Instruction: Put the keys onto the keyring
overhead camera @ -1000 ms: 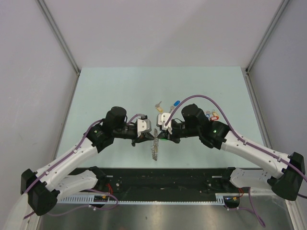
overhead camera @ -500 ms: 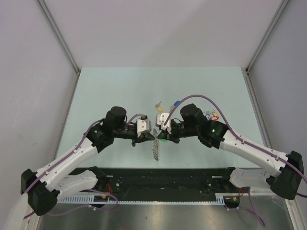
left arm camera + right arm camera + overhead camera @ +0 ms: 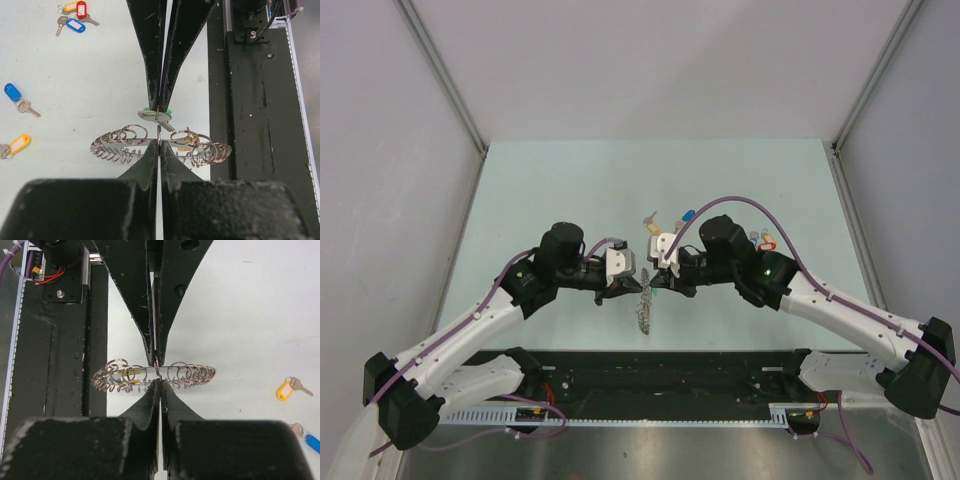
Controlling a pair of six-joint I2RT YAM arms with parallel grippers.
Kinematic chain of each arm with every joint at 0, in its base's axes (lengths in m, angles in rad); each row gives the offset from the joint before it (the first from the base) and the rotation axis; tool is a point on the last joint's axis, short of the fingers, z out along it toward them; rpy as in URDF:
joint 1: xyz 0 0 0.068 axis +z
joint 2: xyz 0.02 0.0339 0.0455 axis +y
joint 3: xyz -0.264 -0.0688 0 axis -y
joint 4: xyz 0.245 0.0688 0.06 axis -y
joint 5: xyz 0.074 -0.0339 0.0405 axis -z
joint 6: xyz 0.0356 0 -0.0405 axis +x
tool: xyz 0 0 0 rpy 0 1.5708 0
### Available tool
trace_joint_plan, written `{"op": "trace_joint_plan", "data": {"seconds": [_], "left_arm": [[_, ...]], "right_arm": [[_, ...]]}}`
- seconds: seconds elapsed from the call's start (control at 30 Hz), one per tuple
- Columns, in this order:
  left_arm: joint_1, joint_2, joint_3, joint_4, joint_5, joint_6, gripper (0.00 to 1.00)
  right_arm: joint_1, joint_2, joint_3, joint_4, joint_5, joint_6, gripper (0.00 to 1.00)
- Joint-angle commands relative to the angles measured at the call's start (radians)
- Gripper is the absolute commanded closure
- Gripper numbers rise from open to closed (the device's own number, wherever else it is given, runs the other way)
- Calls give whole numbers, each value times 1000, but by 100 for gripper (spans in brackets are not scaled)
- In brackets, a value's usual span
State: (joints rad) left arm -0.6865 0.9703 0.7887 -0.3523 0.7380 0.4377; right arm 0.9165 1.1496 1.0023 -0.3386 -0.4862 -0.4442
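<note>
The keyring (image 3: 642,306), a large wire ring fringed with small silver rings, hangs above the table between both grippers. It also shows in the left wrist view (image 3: 117,141) and in the right wrist view (image 3: 192,374). My left gripper (image 3: 637,284) (image 3: 159,144) is shut on its wire. My right gripper (image 3: 653,280) (image 3: 159,381) faces it tip to tip, shut on a green-tag key (image 3: 150,114) at the ring. A yellow tag (image 3: 184,148) hangs on the ring. Loose keys lie on the table: blue (image 3: 12,92), yellow (image 3: 18,144).
A small bunch of red, yellow and blue tag keys (image 3: 761,240) (image 3: 75,14) lies to the right. A yellow-tag key (image 3: 653,228) and a blue-tag key (image 3: 688,214) lie behind the grippers. The black rail (image 3: 660,365) runs along the near edge.
My right wrist has shifted slightly, and the green tag under it shows less. Both grippers stay shut at the keyring.
</note>
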Motion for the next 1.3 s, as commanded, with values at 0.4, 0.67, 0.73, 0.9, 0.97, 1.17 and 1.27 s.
{"op": "trace_joint_plan", "data": {"seconds": [0.4,0.67,0.73,0.9,0.97,1.17,1.27], "left_arm": [[-4,-8,7,39,34,29,100],[-4,-7,7,39,38,29,100],[-4,-8,7,39,37,29,100],[-4,-8,7,39,37,29,99],[-4,-10,7,39,37,27,100],[-4,-7,7,38,35,29,100],[-4,-8,9,38,37,27,100]], "right_arm": [[-11,1,4,29,-63,18,100],[-11,13,2,33,-68,18,100],[-11,12,2,30,-66,19,100],[-14,9,2,33,-49,21,100],[-16,6,2,33,-43,22,100],[-21,5,4,36,-45,25,100],[-21,10,4,36,-51,25,100]]}}
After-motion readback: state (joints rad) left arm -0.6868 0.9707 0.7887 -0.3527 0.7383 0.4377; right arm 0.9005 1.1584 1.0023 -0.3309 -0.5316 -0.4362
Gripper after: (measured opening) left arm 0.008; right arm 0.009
